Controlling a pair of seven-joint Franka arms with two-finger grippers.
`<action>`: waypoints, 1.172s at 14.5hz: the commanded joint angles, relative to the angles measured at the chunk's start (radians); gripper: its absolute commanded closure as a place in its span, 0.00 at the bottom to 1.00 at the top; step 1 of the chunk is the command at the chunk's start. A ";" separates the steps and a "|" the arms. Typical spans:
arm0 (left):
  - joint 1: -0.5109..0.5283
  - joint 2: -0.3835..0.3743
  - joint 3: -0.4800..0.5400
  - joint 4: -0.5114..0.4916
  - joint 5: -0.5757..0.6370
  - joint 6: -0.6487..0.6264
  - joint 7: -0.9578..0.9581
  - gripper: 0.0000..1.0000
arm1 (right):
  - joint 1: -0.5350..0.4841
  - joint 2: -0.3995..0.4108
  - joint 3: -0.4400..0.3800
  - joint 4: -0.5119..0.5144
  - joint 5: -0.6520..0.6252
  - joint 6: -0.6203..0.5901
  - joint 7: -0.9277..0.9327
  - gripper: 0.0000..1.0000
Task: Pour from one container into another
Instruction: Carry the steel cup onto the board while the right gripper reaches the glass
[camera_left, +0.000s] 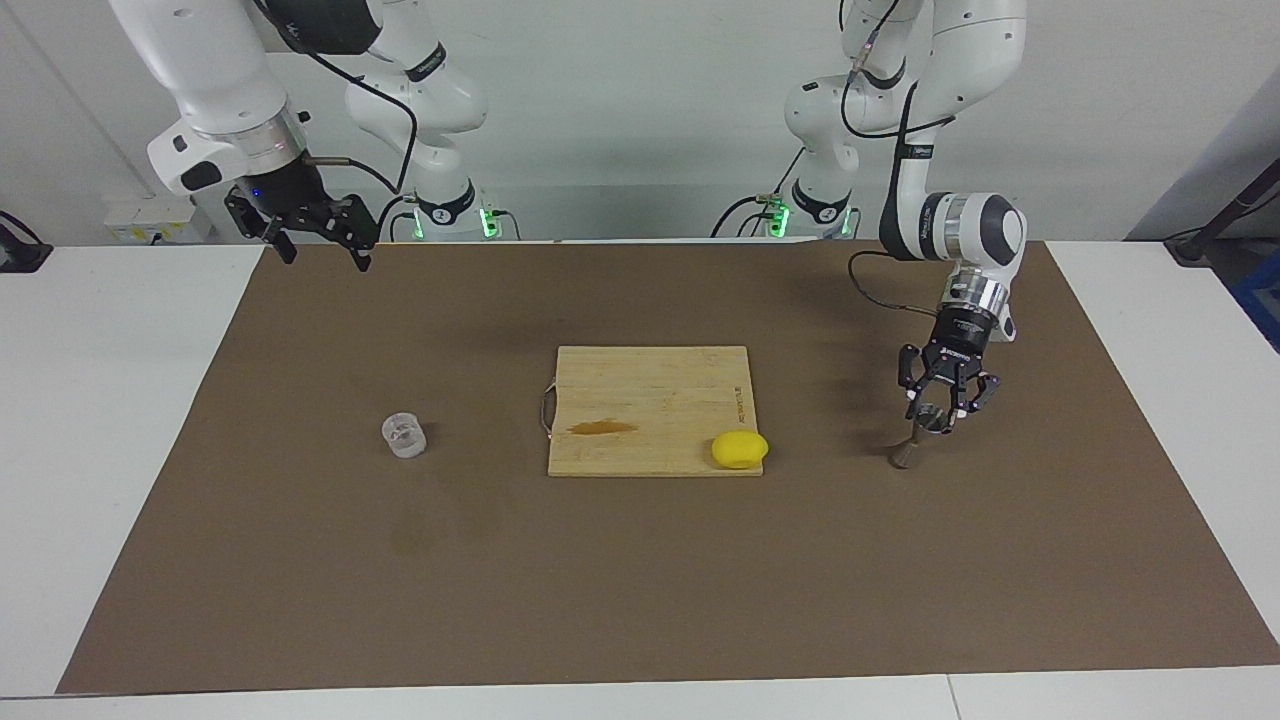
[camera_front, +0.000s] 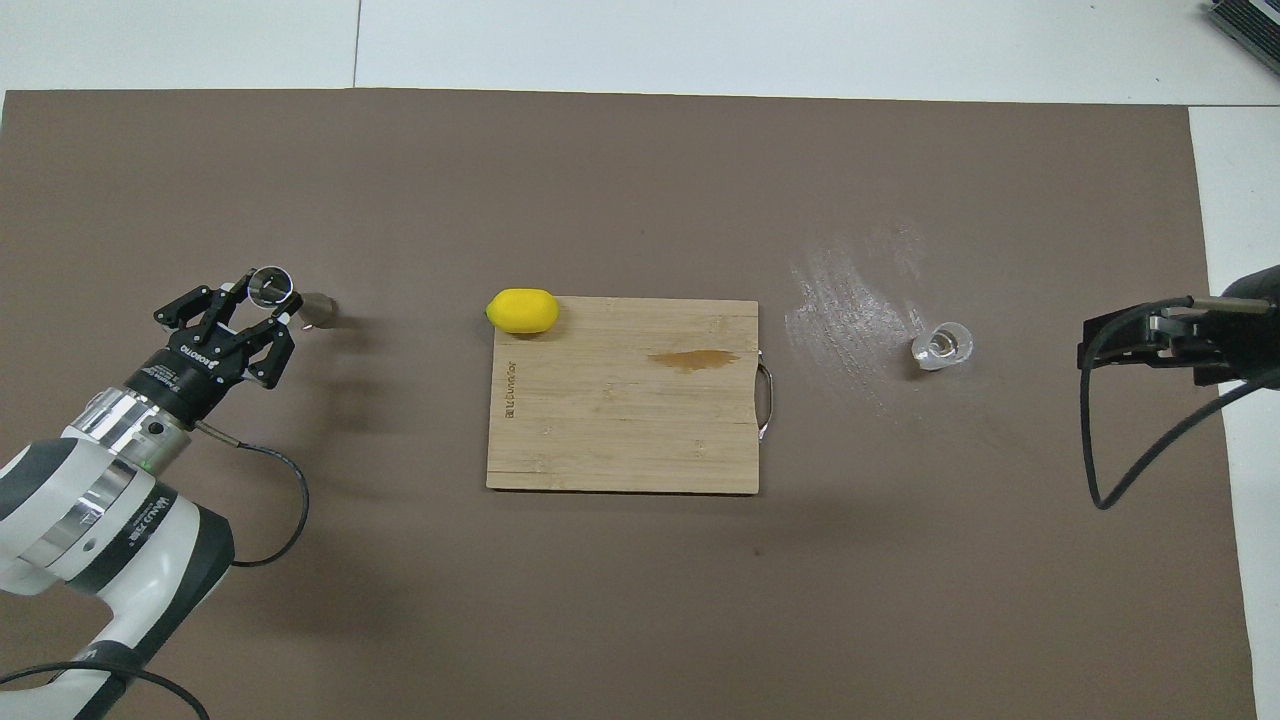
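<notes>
The clear cup (camera_left: 404, 436) stands on the brown mat toward the right arm's end of the table; it also shows in the overhead view (camera_front: 942, 346). The steel jigger (camera_left: 918, 442) is toward the left arm's end, its foot at the mat and leaning a little. My left gripper (camera_left: 935, 418) is shut on the jigger's upper cone, whose open rim shows in the overhead view (camera_front: 272, 285) between the left gripper's (camera_front: 268, 300) fingers. My right gripper (camera_left: 320, 240) hangs open and empty in the air over the mat's edge by its base, apart from the cup, and waits; part of it shows in the overhead view (camera_front: 1140, 340).
A wooden cutting board (camera_left: 650, 385) with a brown stain (camera_left: 601, 428) lies mid-table between cup and jigger. A yellow lemon (camera_left: 740, 449) rests at the board's corner toward the jigger. Pale streaks (camera_front: 850, 290) mark the mat beside the cup.
</notes>
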 joint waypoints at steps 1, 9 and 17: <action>-0.025 -0.043 -0.055 0.033 -0.027 0.049 -0.060 1.00 | -0.008 -0.027 0.001 -0.035 0.002 0.027 -0.029 0.00; -0.025 -0.041 -0.374 0.195 -0.030 0.226 -0.344 1.00 | -0.008 -0.027 0.001 -0.035 0.002 0.028 -0.020 0.00; -0.234 0.005 -0.437 0.234 -0.061 0.368 -0.346 1.00 | -0.012 -0.008 0.001 -0.032 0.036 0.033 0.446 0.00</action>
